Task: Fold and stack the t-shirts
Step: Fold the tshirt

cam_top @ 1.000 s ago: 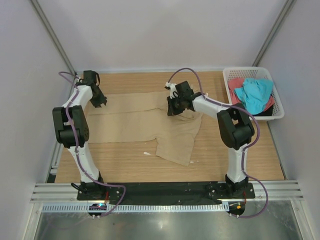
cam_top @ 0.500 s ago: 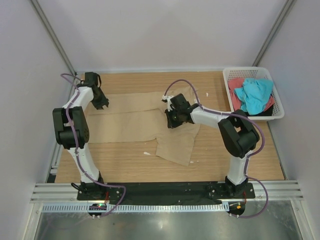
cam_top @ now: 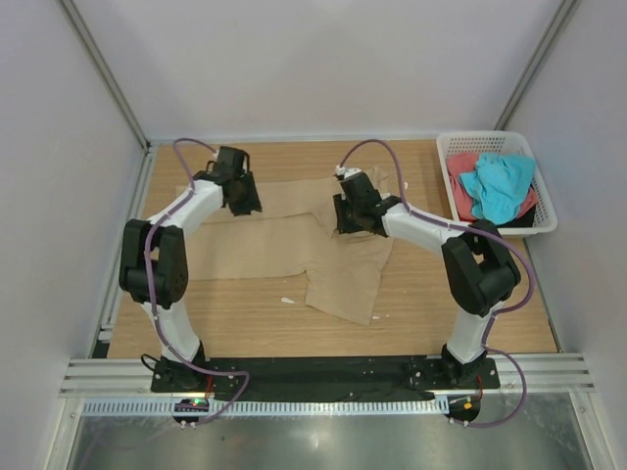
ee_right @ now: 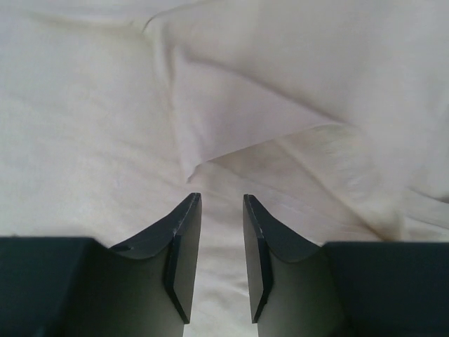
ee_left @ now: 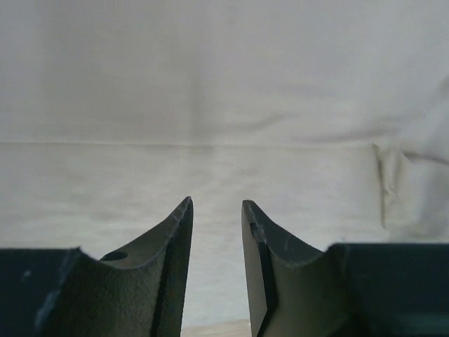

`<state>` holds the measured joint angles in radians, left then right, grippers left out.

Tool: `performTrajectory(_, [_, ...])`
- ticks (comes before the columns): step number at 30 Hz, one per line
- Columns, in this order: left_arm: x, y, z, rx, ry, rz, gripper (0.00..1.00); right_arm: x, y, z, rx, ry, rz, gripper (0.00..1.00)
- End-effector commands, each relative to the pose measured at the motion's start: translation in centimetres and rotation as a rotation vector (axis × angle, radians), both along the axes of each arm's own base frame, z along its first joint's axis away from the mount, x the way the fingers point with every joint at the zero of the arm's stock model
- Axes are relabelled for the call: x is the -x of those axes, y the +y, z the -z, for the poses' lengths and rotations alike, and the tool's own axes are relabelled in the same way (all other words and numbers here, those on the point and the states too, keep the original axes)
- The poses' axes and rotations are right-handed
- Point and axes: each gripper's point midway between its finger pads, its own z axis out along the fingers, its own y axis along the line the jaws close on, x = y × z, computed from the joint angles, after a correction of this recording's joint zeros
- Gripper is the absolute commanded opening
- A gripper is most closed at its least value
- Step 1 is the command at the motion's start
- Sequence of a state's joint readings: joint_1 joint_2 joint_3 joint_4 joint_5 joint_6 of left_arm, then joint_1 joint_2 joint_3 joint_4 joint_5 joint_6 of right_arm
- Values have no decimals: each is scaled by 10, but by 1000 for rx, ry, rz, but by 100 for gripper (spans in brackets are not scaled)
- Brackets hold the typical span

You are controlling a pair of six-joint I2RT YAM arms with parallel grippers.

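A tan-beige t-shirt lies spread on the wooden table, with a folded flap hanging toward the front edge. My left gripper hovers over the shirt's far left part, open, with only flat cloth below its jaws. Over the shirt's middle right my right gripper is open too, and nothing sits between its fingers; a creased fold of cloth lies just ahead. A turquoise t-shirt and a coral-red one lie heaped in the basket.
The white lattice basket stands at the back right corner of the table. Bare wood runs along the front, with a small white scrap on it. Grey walls close in on both sides.
My right gripper has opened, let go of the tan cloth and shifted slightly to the right. The left gripper has swung right, from the shirt's left end to over its far edge.
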<state>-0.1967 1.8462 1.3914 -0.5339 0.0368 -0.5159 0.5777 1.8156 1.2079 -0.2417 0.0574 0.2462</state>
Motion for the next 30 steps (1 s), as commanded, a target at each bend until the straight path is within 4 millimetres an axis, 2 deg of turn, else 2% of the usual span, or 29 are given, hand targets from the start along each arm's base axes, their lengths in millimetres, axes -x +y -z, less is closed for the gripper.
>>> performTrajectory(1, [-12, -51, -42, -3, -193, 72, 36, -36, -42, -56, 13, -130, 236, 38])
performTrajectory(2, [-11, -62, -43, -2, -207, 81, 36, -34, -50, -53, 20, -106, 261, 38])
performTrajectory(3, [-5, -86, -45, -2, -225, 123, 36, -36, -57, -53, 9, -92, 294, 38])
performTrajectory(4, [-9, -94, -45, -18, -256, 120, 36, -37, -62, -53, 1, -78, 305, 39])
performTrajectory(5, [-9, -104, -46, -22, -272, 130, 37, -41, -77, -50, 4, -65, 337, 39])
performTrajectory(6, [-4, -123, -47, -26, -290, 158, 37, -43, -83, -50, -3, -53, 351, 39])
performTrajectory(8, [-8, -140, -46, -40, -333, 163, 38, -46, -99, -46, -17, -17, 374, 39])
performTrajectory(10, [-6, -168, -49, -31, -383, 205, 39, -45, -105, -38, -20, 9, 370, 39])
performTrajectory(11, [-8, -174, -41, -57, -390, 211, 39, -45, -106, -37, -39, 19, 359, 40])
performTrajectory(12, [-4, -191, -40, -66, -410, 254, 41, -44, -105, -35, -41, 22, 348, 40])
performTrajectory(13, [-6, -200, -44, -72, -431, 270, 41, -43, -105, -33, -39, 26, 333, 40])
performTrajectory(14, [-6, -208, -32, -93, -423, 291, 42, -42, -105, -31, -39, 32, 328, 40])
performTrajectory(15, [-2, -218, -29, -112, -430, 310, 43, -42, -104, -28, -42, 39, 321, 41])
performTrajectory(16, [-6, -225, -33, -121, -454, 322, 44, -41, -103, -25, -37, 46, 310, 41])
performTrajectory(17, [-4, -232, -22, -134, -442, 339, 45, -41, -103, -22, -32, 54, 309, 41])
performTrajectory(24, [-10, -250, -3, -151, -428, 374, 48, -30, -102, -2, -33, 96, 274, 41])
performTrajectory(26, [-8, -254, -3, -167, -438, 394, 48, -27, -95, 1, -65, 111, 250, 41])
performTrajectory(30, [-2, -252, 6, -215, -445, 413, 49, -21, -100, 13, -39, 124, 257, 40])
